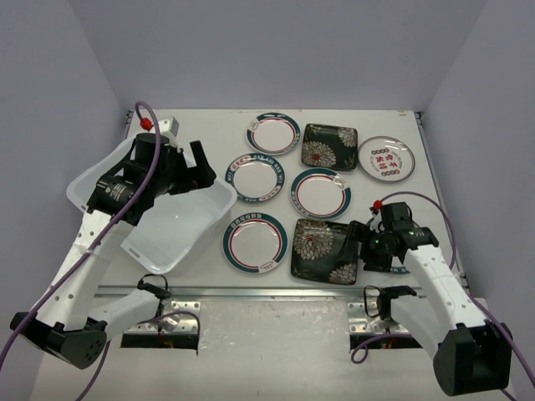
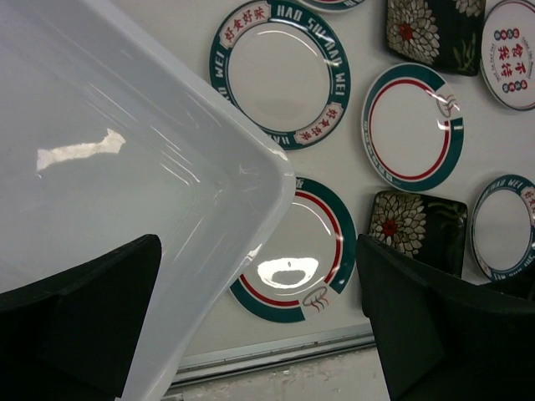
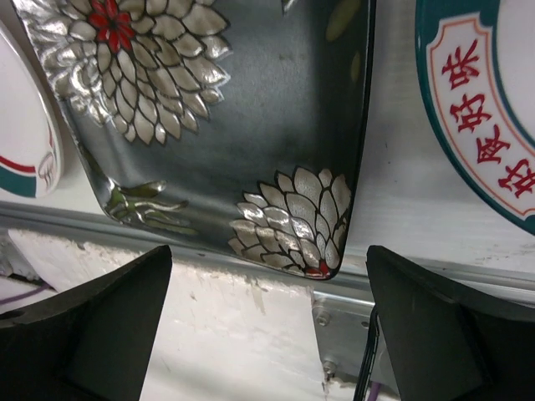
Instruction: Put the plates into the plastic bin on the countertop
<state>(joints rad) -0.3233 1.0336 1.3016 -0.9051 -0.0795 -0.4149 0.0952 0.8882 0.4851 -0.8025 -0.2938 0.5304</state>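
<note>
The task looks barely begun. The surface [image 1: 209,125] carries all eight plates that can be seen, six round and two square, and none lies in the plastic bin [image 1: 167,227], whose visible floor shows nothing but glare. Every plate is left to move. The bin sits directly under the left claw [image 1: 196,174], which hangs over its far right corner. In the left wrist view that rounded corner fills the upper left, ahead of the claw, with the fingers spread wide on either side of it and pinching nothing. Just past the corner, on the claw's right, lies the nearest round teal-rimmed plate [image 1: 255,241], partly tucked behind the bin's rim in the wrist view. The other round plates lie farther off, beyond it. The right claw [image 1: 368,246] is also spread wide and empty. It hovers low at the near right corner of the square black flowered plate [image 1: 326,251]. In the right wrist view this corner sits just ahead of the claw, centred between the two fingers but touching neither, at the front rail.
</note>
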